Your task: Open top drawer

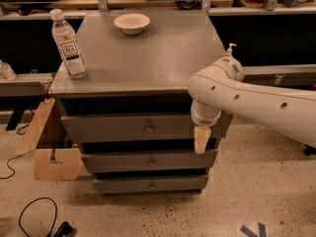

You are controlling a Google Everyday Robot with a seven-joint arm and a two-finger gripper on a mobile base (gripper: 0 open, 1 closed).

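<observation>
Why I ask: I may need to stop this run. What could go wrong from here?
1. The gripper hangs at the right end of the top drawer, well away from its knob; a grasp attempted there would likely miss the knob or scrape the front.
2. The bottle stands near the left edge of the cabinet; a jerky pull might tip it.

Warm, fairly dim indoor light from overhead. Soft sheen on the grey surface (pixel 163 58), and black shadow in the gaps under it and between the drawer fronts. The white arm (pixel 256 100) is brightest. The pincer (pixel 200 139) is evenly lit and hangs at the right end of the top drawer (pixel 123 127).
</observation>
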